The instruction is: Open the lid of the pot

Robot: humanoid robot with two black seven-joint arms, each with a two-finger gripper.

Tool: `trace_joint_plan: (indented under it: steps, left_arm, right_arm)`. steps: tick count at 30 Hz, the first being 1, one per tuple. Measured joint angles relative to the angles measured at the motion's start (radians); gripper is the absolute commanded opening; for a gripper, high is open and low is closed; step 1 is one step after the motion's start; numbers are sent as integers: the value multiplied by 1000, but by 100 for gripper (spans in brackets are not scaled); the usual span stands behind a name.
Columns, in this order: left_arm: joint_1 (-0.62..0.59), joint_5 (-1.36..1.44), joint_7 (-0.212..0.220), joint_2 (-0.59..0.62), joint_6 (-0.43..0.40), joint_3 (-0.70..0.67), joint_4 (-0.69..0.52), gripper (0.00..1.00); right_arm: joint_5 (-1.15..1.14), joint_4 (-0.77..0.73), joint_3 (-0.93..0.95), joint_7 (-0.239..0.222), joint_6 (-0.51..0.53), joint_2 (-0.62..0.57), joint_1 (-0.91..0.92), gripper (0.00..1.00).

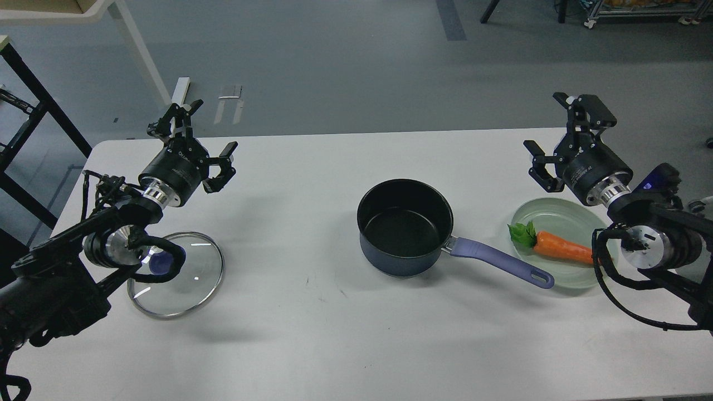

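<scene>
At the far left, the left pincer [203, 131] is held above the white table [312, 334] with its two fingers spread apart and nothing between them. Just below it, the lid [184, 278] is laid flat on the table, well apart from the pot; its metal rim is seen in full on the right side, while its left part and much of the purple-blue knob [160, 263] are covered by the left arm and a black cable looped across it. Lettering on the glass cannot be read from here, only a few bright glints. At the middle of the table the pot [405, 227] is set upright and uncovered; its black interior is seen to be empty, and its long purple-blue handle [501, 262] is pointed to the right, the end with the hole lying at the edge of a pale green glass plate [551, 214]. On that plate a carrot [562, 248] with green leaves is laid, its thin end perhaps hidden behind the right arm. Above the plate, the right pincer [557, 131] is held released, fingers apart and empty. Small white print on both wrist housings is too blurred to be made out.
</scene>
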Motion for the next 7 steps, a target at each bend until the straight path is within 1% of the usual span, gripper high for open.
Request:
trace_joint_plan:
  steps: [3,5,7]
  left_arm:
    - [11,2,28,4,-4,-24,-28,99]
    - [13,2,43,7,-4,-28,-36,99]
    - [13,2,48,8,-4,-31,-38,99]
  right_arm:
    - [0,0,3,0,51,-1,-9,100]
    - [0,0,3,0,60,-2,-11,100]
    - [0,0,4,0,64,-2,-11,100]
